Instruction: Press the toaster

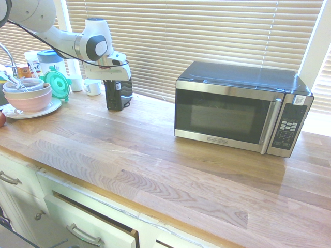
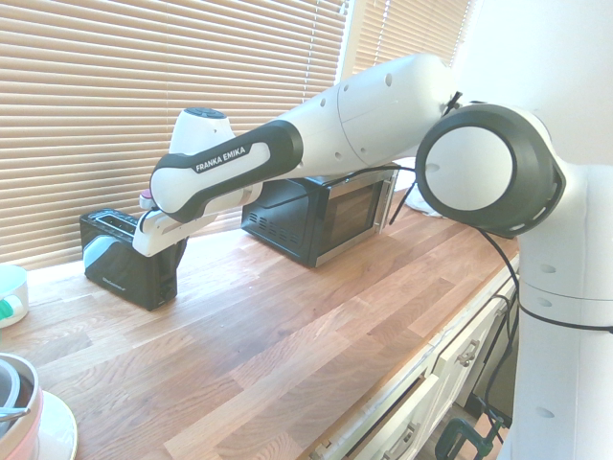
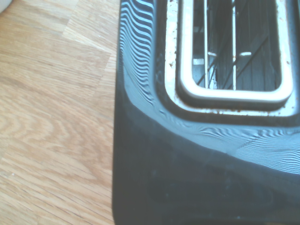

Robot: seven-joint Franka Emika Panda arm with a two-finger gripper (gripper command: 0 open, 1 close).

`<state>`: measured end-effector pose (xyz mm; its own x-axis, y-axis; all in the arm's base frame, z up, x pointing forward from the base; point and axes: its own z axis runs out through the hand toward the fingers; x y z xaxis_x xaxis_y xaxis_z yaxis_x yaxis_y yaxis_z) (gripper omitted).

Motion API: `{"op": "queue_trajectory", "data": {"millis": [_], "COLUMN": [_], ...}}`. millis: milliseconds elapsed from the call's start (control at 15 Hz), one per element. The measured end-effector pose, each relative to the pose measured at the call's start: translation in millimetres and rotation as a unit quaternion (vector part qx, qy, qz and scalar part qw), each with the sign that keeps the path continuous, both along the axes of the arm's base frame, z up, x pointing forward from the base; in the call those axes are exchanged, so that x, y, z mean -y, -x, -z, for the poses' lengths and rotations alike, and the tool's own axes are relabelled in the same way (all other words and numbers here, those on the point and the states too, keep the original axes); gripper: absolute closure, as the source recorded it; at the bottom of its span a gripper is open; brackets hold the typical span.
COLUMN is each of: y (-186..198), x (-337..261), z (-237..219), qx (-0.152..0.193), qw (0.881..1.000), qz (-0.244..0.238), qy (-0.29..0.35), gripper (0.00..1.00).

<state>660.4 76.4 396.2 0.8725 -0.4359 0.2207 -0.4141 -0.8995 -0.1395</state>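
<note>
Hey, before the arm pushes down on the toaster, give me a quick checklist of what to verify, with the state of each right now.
1. Toaster upright on the counter: ok, it stands flat by the blinds.
2. Pincer over the toaster, not the microwave: ok, the hand sits right above the toaster's near end.
3. Pincer shut for pressing: ok.
4. Lever position and contact with it: cannot tell, the hand hides that end in both outside views and the wrist view shows only a slot and the black top.
5. Slots free of bread: ok for the slot seen in the wrist view; the rest cannot tell.
6. Bowls and cup clear of the arm: ok, they stand apart.
</note>
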Motion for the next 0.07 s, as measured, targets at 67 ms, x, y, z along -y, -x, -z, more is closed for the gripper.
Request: {"op": "queue_trajectory", "data": {"millis": [67], "y": [0.0], "x": [-0.7], "z": [-0.1], "qx": [0.001], "qw": [1.000], "qz": [-0.001], "qy": [0.000], "gripper": [1.00]}}
